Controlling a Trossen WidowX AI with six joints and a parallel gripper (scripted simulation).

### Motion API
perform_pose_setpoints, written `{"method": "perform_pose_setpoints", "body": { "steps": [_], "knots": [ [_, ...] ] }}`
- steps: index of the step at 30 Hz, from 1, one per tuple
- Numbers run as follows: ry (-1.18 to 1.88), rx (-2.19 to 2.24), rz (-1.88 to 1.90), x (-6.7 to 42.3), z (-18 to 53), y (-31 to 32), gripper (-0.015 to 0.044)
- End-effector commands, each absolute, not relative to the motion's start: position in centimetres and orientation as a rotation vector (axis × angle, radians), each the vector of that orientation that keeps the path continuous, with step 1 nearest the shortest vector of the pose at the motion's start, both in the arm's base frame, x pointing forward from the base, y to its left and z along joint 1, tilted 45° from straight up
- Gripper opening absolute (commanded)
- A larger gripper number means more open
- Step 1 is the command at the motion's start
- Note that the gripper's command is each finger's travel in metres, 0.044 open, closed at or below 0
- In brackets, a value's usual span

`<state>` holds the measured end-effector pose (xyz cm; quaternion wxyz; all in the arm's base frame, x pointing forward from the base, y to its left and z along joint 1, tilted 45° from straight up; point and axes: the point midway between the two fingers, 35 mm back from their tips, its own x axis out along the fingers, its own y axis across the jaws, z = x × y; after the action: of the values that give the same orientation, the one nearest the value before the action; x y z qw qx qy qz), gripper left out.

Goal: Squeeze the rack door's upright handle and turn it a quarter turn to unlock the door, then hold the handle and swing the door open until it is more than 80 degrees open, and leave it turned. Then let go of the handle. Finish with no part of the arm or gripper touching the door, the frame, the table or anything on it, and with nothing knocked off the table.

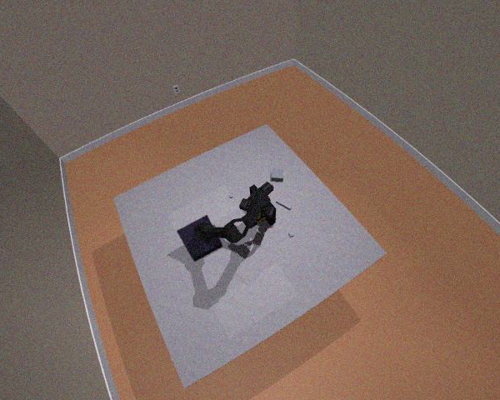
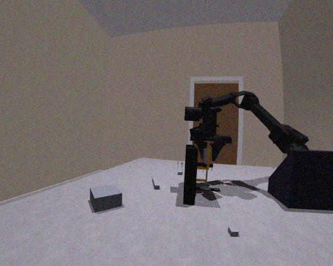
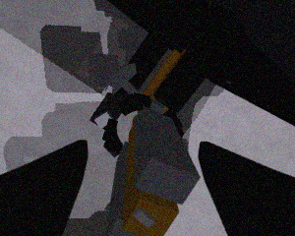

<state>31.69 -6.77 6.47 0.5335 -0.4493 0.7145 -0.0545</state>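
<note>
My gripper [image 2: 208, 158] [image 3: 144, 148] is open and points down, with its fingers on either side of the upright handle [image 2: 207, 155] [image 3: 164, 179]. In the wrist view there is a gap between each finger and this grey grip. An orange piece [image 2: 209, 154] [image 3: 157, 216] stands with the grip. The rack's black frame [image 2: 190, 174] [image 3: 246, 54] stands upright beside the handle. Orange bars [image 2: 201, 180] [image 3: 163, 74] show low behind it. The arm hides most of the rack in the top view, and the door's exact angle cannot be told.
A grey block [image 1: 277, 176] [image 2: 105, 199] lies beyond the rack from the arm's base [image 1: 198, 238] [image 2: 313, 180]. A thin dark bar [image 1: 283, 205] [image 2: 155, 183] lies near the rack. A small grey piece [image 2: 233, 231] lies toward the exterior camera.
</note>
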Motion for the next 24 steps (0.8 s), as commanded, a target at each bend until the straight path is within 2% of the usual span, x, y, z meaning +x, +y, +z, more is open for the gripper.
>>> {"method": "perform_pose_setpoints", "body": {
  "steps": [1, 20, 24],
  "knots": [
    [1.740, -1.212, 0.036, 31.73, 6.50, -6.74, 0.0298],
    [1.757, -1.847, 0.931, 31.72, 6.50, -6.74, 0.0298],
    [1.752, -1.867, 0.965, 31.72, 6.50, -6.74, 0.0298]
  ]
}}
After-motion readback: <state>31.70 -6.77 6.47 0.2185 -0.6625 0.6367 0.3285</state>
